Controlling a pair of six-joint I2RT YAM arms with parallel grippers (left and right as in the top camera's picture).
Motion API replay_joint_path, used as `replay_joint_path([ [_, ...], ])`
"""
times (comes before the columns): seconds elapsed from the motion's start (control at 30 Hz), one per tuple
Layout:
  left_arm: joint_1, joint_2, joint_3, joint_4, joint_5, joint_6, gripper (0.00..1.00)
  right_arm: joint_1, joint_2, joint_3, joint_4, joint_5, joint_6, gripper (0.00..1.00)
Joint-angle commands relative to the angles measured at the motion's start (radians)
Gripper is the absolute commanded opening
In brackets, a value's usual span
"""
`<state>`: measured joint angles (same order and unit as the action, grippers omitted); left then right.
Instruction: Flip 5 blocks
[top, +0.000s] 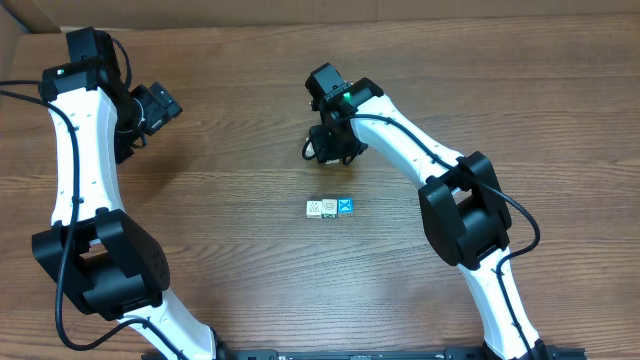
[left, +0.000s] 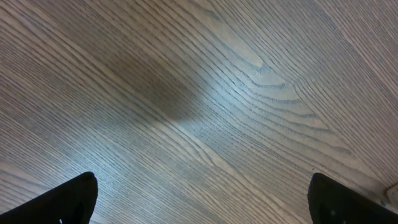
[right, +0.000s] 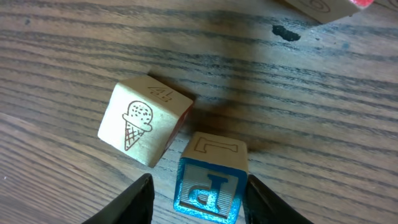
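Collision is risked: with the blue letter block (right: 208, 180) straddled by the released right pincer (right: 200, 199), the ice-cream block (right: 143, 124) alongside may be nudged; left pincer (left: 208, 202) released.

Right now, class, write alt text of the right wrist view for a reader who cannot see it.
The right gripper straddles a blue-framed letter block on the wooden table. Close beside it sits a block printed with an ice cream cone.

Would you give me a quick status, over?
Left gripper open over table. Right gripper open, straddling blue-letter block. Ice-cream block close beside it.
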<state>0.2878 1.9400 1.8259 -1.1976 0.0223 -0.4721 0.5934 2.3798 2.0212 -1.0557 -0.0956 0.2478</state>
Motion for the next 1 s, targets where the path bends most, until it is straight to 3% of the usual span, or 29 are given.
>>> replay_joint_path([
  [0.0, -0.008, -0.011, 0.015, 0.0, -0.004, 0.004, 1.0, 0.001, 0.002, -0.006, 0.002, 0.052, 0.036, 0.46],
  [0.47, -0.008, -0.011, 0.015, 0.0, -0.004, 0.004, 1.0, 0.001, -0.003, -0.004, -0.023, 0.083, 0.067, 0.41],
  [0.63, -0.008, -0.011, 0.015, 0.0, -0.004, 0.004, 1.0, 0.001, -0.002, -0.005, -0.008, 0.084, 0.065, 0.49],
  [0.8, -0.008, -0.011, 0.015, 0.0, -0.004, 0.004, 1.0, 0.002, -0.002, -0.004, 0.0, 0.084, 0.064, 0.38],
  [0.97, -0.008, -0.011, 0.015, 0.0, -0.004, 0.004, 1.0, 0.002, -0.04, 0.004, -0.016, 0.084, 0.063, 0.35],
])
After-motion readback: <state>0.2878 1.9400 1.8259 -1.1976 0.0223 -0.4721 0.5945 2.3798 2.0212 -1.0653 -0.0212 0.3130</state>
